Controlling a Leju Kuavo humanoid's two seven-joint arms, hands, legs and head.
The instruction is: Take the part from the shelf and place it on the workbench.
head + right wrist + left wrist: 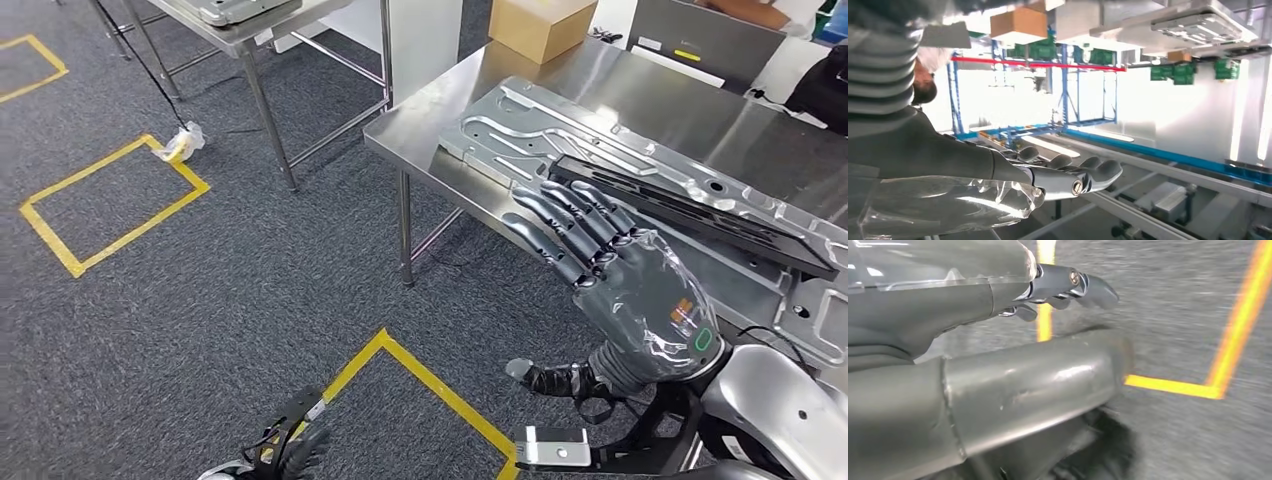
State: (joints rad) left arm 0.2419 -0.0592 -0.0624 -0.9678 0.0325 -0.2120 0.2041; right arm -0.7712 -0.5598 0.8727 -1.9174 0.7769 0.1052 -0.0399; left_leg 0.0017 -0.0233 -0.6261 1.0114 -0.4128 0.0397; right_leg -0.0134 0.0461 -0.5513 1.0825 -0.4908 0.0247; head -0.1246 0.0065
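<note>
The big flat metal part [640, 190] on the tabletop [440, 110] looks heavy, stiff and slippery, best held by its edges; the right hand [620, 275] hovers with fingers [560, 215] spread, holding nothing.

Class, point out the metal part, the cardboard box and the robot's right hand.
metal part [560, 130]: head view, its ribbed top face.
cardboard box [540, 25]: head view, its front side.
right hand [625, 275]: head view, its back.

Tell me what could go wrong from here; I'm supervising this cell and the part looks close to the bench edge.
1. The ribbed silver metal panel lies near the steel workbench's front edge; a nudge from the open right hand hovering over it might slide it off.
2. The long black bar resting loose on the panel could shift.
3. The left hand hangs low, possibly brushing the robot's body.
</note>
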